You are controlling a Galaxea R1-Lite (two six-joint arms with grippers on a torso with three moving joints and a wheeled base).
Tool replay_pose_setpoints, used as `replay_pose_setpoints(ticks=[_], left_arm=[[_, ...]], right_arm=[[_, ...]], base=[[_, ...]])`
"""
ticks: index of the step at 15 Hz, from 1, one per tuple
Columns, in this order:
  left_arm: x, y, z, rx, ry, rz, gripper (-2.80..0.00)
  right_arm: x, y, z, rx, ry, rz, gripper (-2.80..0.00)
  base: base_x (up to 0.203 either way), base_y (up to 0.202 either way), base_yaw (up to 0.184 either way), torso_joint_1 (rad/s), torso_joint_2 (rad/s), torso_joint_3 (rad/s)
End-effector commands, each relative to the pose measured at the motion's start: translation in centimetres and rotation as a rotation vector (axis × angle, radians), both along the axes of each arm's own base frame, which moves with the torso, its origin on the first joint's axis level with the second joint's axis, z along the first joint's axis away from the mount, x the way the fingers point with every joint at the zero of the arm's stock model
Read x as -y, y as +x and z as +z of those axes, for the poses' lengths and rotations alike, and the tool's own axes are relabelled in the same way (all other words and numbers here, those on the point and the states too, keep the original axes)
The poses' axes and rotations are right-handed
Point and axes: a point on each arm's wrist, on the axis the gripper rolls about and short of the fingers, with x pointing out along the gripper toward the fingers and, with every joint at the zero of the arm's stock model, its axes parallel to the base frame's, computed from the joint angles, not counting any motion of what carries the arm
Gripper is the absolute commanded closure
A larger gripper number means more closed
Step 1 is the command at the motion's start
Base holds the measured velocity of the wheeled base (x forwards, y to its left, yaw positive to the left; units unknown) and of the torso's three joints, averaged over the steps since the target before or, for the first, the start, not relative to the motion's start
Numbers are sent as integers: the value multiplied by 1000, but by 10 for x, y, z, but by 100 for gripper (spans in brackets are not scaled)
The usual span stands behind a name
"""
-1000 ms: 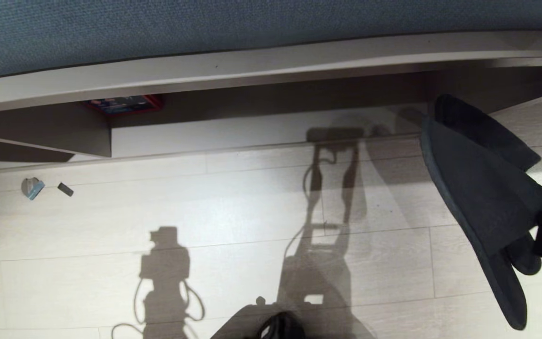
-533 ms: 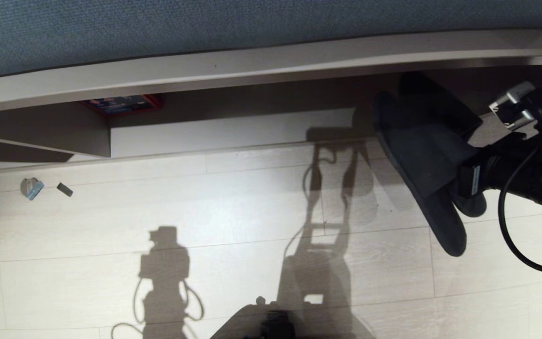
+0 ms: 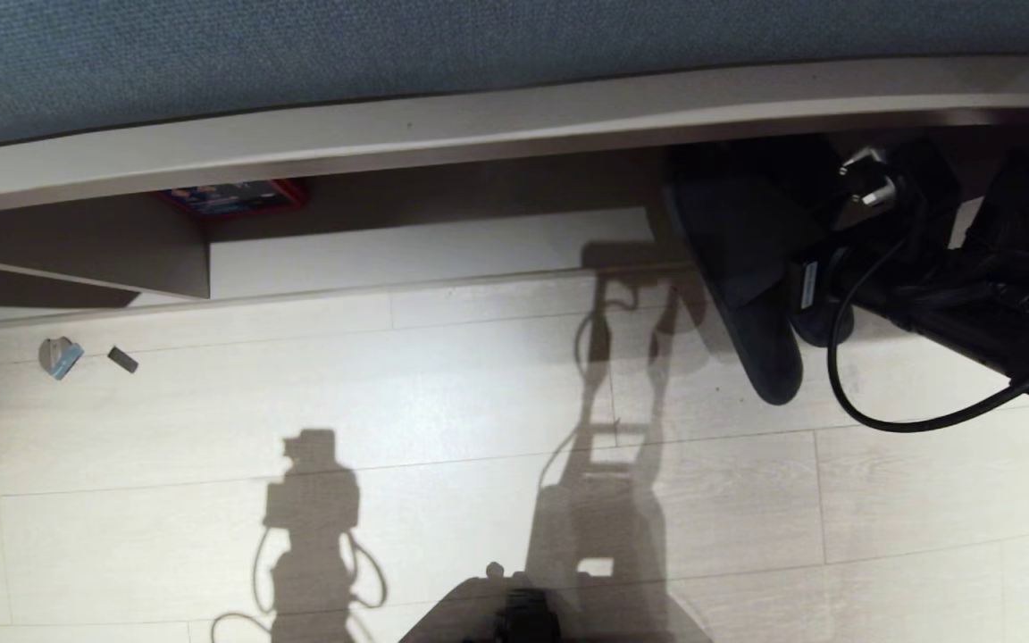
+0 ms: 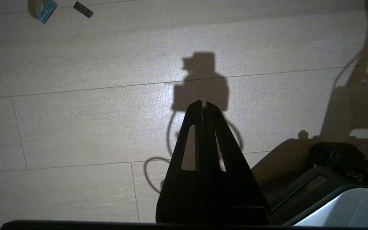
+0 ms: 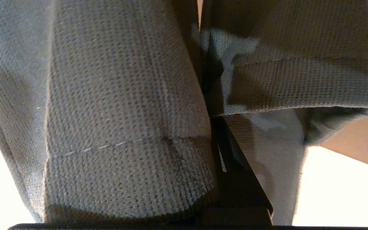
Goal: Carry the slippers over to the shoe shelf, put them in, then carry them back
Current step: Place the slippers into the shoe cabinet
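Note:
The pair of dark grey-blue slippers hangs pressed together on the right of the head view. My right gripper is shut on them. Their toe ends reach under the top board of the shoe shelf, over its pale base board. Their heel ends stick out above the floor. In the right wrist view the woven fabric of the slippers fills the picture on both sides of a dark finger; the fingertips are buried between them. My left gripper hangs shut and empty over the floor.
A red-edged box lies inside the shelf at the left, beside the vertical divider. A small blue-grey object and a dark piece lie on the wood floor at the left. The right arm's black cable loops below the slippers.
My right arm has swung the slippers left and forward, from over the floor at the right edge to the shelf opening. The left arm has not moved.

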Motion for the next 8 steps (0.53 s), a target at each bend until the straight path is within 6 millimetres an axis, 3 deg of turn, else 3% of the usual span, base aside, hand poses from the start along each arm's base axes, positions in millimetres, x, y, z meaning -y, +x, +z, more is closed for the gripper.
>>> replay_pose_setpoints(ticks=[1, 8], left_arm=[[0, 1, -2, -6, 0, 0, 0], [0, 1, -2, -6, 0, 0, 0]], right_arm=[[-6, 16, -10, 22, 7, -18, 0], [-12, 58, -14, 163, 128, -141, 0]], base=[[0, 0, 0, 0, 0, 0], [0, 0, 0, 0, 0, 0]])
